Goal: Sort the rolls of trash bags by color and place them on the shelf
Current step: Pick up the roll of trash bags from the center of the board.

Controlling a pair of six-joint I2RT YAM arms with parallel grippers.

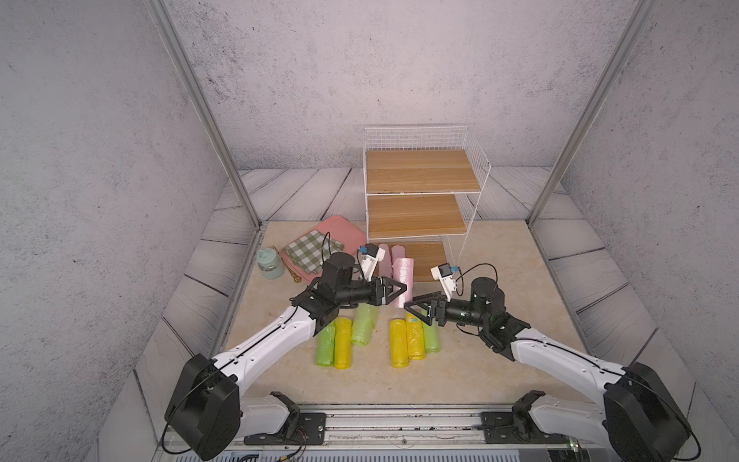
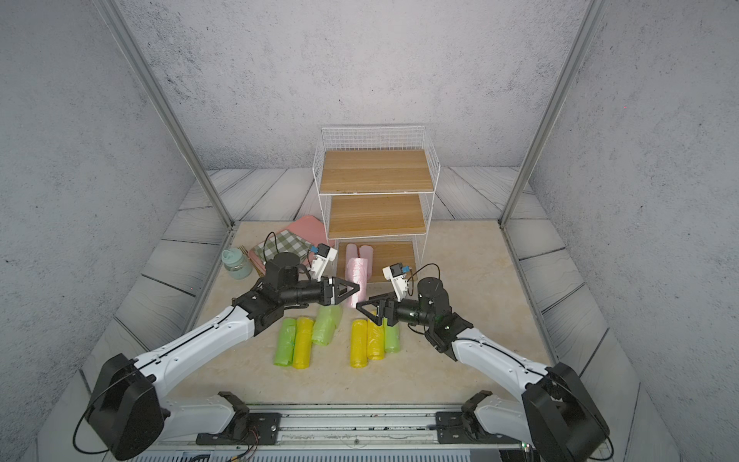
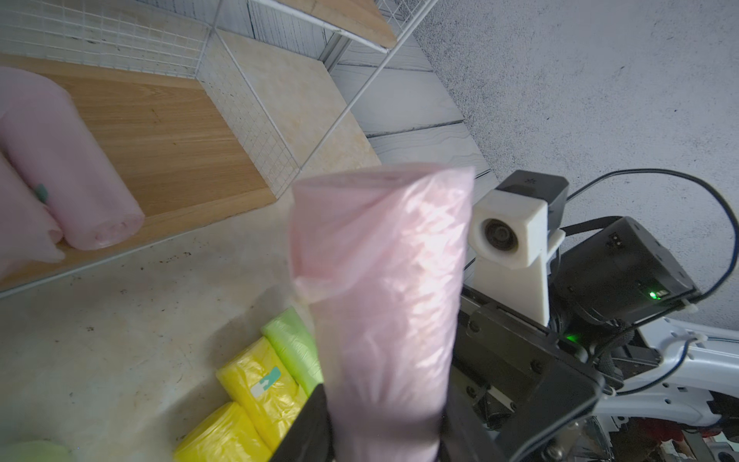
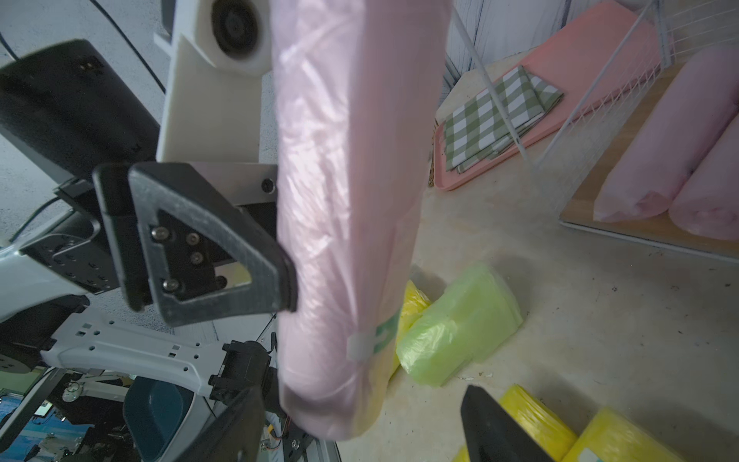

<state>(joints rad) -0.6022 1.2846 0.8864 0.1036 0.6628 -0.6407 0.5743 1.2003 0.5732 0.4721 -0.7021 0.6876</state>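
The pink roll (image 1: 403, 269) stood upright, clamped in the left claw (image 1: 401, 289); the right claw (image 1: 411, 309) gaped apart on either side of its lower end.

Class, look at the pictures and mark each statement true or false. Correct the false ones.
1. The left claw grips a pink roll. True.
2. Two more pink rolls lie on the shelf's bottom board. True.
3. A yellow roll sits on the shelf's top board. False: that board is bare, and the yellow rolls lie on the table.
4. The checkered cloth lies among the green rolls. False: it rests on the pink tray.
5. The right claw is shut on a green roll. False: its jaws stand open at the held pink roll's lower end.
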